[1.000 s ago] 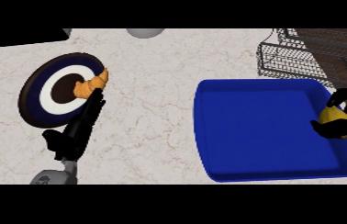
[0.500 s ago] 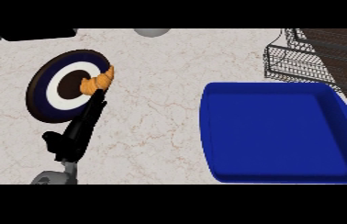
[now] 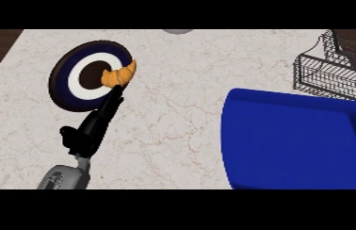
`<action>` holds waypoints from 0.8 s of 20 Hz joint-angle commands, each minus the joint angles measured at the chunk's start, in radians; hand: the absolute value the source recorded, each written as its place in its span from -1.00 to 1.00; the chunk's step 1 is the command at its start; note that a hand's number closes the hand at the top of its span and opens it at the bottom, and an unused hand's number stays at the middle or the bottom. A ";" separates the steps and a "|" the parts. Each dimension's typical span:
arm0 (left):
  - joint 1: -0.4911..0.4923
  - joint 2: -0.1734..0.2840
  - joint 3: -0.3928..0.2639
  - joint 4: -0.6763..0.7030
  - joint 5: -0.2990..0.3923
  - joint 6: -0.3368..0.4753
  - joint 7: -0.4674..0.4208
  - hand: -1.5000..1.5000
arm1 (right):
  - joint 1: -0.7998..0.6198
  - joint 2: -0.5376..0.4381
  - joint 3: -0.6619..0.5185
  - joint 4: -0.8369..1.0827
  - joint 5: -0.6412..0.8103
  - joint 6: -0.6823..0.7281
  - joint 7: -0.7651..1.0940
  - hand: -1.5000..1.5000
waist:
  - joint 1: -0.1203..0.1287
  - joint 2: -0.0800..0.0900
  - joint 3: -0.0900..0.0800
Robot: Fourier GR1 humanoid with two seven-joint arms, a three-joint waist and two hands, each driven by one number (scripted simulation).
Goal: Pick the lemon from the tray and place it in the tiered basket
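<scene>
Only the head view is given. Left of centre, the left hand comes up from the lower edge, its fingers straight and slack, holding nothing; the fingertips reach the rim of a plate ringed in dark blue and white. A croissant lies on the plate's right side, just above those fingertips. At the right sits the blue tray. Beyond it stands the wire basket. No lemon shows anywhere, nor does the right hand.
</scene>
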 commanded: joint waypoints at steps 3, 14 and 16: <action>-0.059 0.000 0.006 0.021 -0.015 -0.013 0.015 0.00 | -0.261 -0.032 0.086 0.114 0.041 0.065 0.101 1.00 | 0.042 0.006 -0.002; -0.006 -0.055 -0.036 0.010 -0.057 0.010 -0.016 0.00 | -0.605 0.147 0.252 0.187 0.179 0.039 0.238 1.00 | 0.038 0.003 -0.003; -0.043 -0.013 0.020 0.046 -0.013 -0.042 -0.020 0.00 | -0.637 0.182 0.263 0.240 0.205 0.012 0.218 1.00 | 0.039 0.008 -0.002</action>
